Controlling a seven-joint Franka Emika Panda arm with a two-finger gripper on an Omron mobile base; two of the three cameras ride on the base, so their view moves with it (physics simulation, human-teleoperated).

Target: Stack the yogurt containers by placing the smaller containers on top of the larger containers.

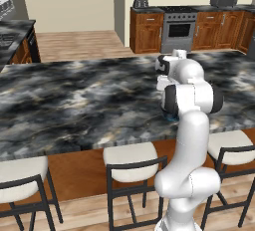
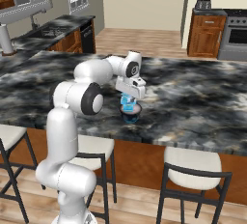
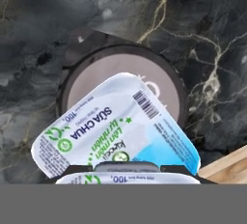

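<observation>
On the marble counter [image 2: 193, 102], near its front edge, the wide tub [image 2: 131, 113] sits under a blue cup [image 2: 127, 101] clamped in the gripper [image 2: 128, 97]. The cup looks upright and roughly centred over the tub. Stools [image 2: 195, 170] below stand clear.

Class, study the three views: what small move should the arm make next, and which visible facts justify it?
Probably lower straight down a little, then open the claw. The light-blue cup it grips sits directly over another small cup on the wide dark-rimmed tub; whether it already rests on the lid cannot be told.
</observation>
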